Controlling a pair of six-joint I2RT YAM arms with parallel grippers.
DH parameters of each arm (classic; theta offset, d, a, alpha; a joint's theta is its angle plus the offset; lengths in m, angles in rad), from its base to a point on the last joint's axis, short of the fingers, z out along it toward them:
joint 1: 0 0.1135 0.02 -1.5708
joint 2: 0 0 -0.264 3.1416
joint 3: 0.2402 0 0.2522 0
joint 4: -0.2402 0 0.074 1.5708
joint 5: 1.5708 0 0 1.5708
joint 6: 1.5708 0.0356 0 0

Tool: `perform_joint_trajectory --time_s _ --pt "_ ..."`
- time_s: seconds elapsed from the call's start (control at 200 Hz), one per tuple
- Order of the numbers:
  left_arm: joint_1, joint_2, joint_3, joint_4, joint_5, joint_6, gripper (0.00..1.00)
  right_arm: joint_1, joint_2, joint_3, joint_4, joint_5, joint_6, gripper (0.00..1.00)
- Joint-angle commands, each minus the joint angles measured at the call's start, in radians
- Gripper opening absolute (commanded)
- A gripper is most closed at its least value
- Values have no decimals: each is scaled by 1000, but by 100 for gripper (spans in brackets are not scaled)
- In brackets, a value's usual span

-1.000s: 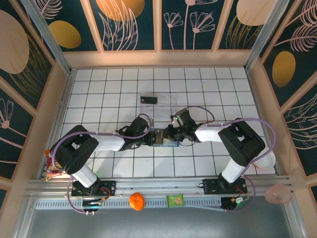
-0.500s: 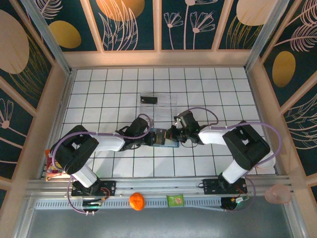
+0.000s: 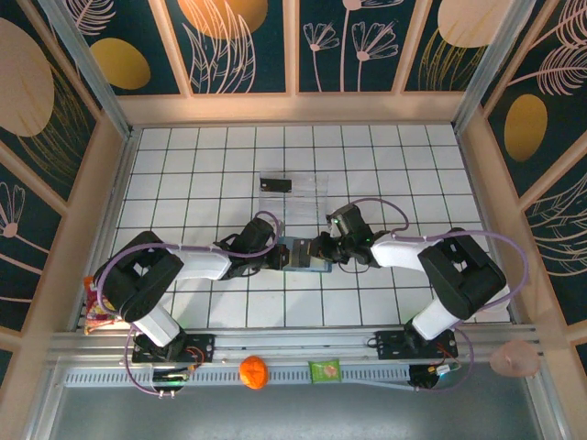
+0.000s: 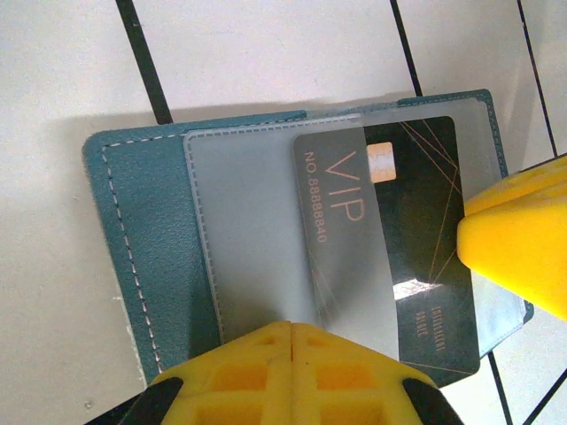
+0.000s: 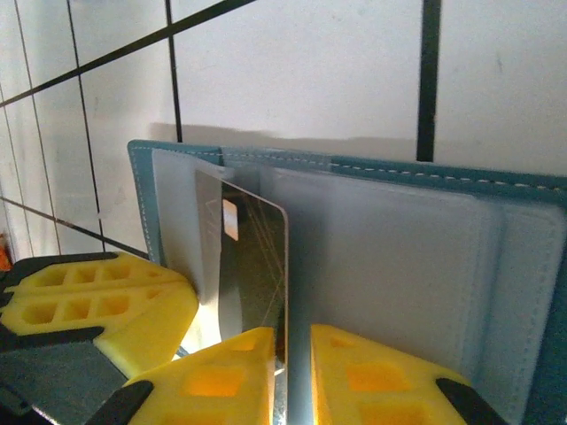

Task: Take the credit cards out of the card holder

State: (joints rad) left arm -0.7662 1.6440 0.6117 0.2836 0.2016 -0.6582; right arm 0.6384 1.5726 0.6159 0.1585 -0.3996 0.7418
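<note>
The card holder (image 3: 303,254) is lying open and flat on the white tiled table (image 3: 183,165), right between my two arms. It's teal and leathery on the outside with pale stitching round the edge, and there's a frosted greyish plastic sleeve panel inside.

My left gripper (image 4: 291,341) is clenched tight, its chunky yellow fingers meeting in one seam, and it's sitting over the edge of that grey panel.

The black card (image 4: 416,239) is sticking partway out of a sleeve at a slant. It's thin and glossy, with fine gold lines, a little chip, and "VIP" plus a number printed along it.

My right gripper (image 5: 297,350) is sitting at the card's outer edge, fingers nearly together with a thin slit between them. The card's edge is running down into that slit and looks tilted up off the holder there. I honestly can't tell whether I'm pinching it.

Further back, a second black card (image 3: 275,184) is lying in the corner of a clear tray (image 3: 307,206), well apart from the holder.
</note>
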Motion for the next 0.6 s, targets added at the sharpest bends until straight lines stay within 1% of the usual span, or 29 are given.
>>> perform_joint_trajectory --time_s 0.0,0.095,0.18,0.25,0.34,0.49,0.596 --pt "1 29 -6 -58 -6 7 0 -7 28 11 1 7 1 22" --pt "1 37 -2 -61 1 10 0 -5 46 13 29 -21 9 22" --pt "1 40 3 -66 7 16 0 -3 46 15 40 -27 9 18" --pt "1 43 3 -68 13 21 0 -2 47 23 32 -24 5 12" --pt "1 37 1 -77 -4 17 0 -5 39 23 9 -2 0 0" --pt "2 20 -7 -77 -16 15 0 -28 -36 -3 -36 51 -23 0" --pt "5 19 -3 -78 -16 18 0 -48 -100 4 -90 62 -91 0"
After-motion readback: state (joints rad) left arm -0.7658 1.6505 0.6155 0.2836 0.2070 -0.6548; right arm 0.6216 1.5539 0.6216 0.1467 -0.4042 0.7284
